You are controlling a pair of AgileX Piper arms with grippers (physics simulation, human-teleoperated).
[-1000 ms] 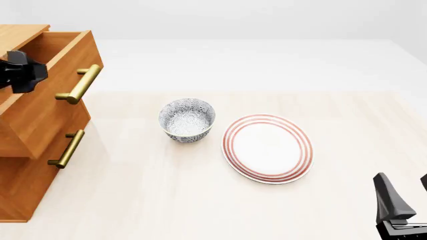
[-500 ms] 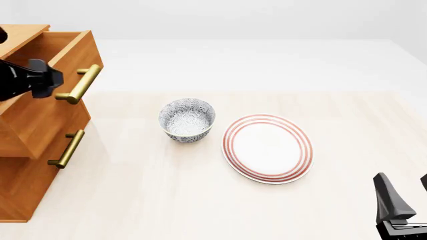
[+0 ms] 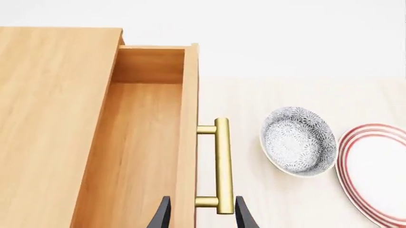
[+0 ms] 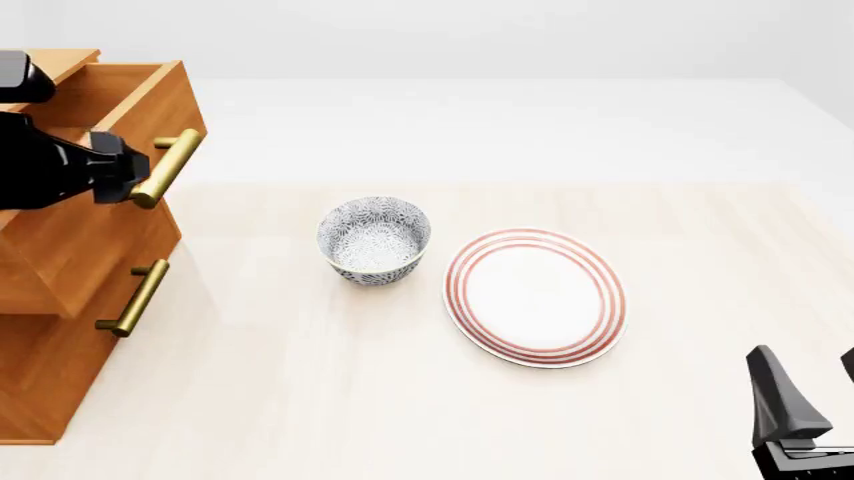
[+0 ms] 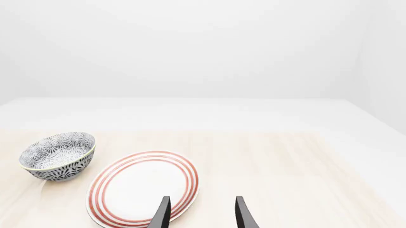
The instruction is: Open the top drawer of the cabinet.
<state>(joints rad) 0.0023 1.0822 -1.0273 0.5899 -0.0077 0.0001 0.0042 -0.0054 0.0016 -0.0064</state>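
The orange-brown cabinet stands at the table's left edge. Its top drawer is still shut, but the bare wooden inside shows in the left wrist view. My left gripper is open, right beside the near end of the drawer's brass handle. In the left wrist view the handle runs forward from between the gripper's spread fingers, with the drawer front's edge there too. My right gripper is open and holds nothing, far off at the front right.
A blue-patterned bowl stands mid-table, with a red-ringed white plate just to its right. A second brass handle sits on the drawer below. The right wrist view faces the plate and bowl.
My left gripper has moved right, from over the shut drawer to the near end of its handle. The drawer, bowl, plate and right arm have stayed put.
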